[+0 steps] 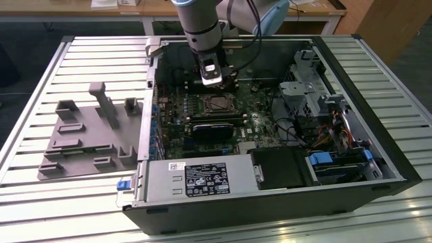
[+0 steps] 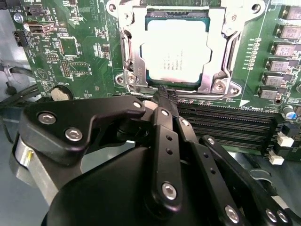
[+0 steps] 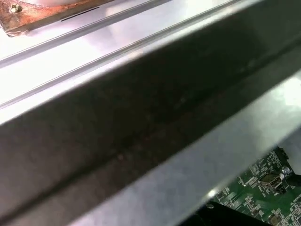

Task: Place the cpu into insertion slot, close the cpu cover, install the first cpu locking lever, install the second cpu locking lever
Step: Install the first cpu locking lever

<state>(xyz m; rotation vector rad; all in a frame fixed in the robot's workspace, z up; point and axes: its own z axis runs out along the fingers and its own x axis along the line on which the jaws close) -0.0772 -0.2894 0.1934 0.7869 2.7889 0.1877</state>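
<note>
Gripper hanging over the green circuit board, fingertips pressing together, tips meeting the cpu cover's near edge, cover lying shut just ahead over the cpu, cpu sitting in the insertion slot

Bright glare on the cpu

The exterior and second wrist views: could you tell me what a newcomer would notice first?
In the second wrist view, the cpu sits framed by the silvery cpu cover, with the claw shut at the cover's edge. In the exterior view, the open computer case dominates the slatted table.
</note>
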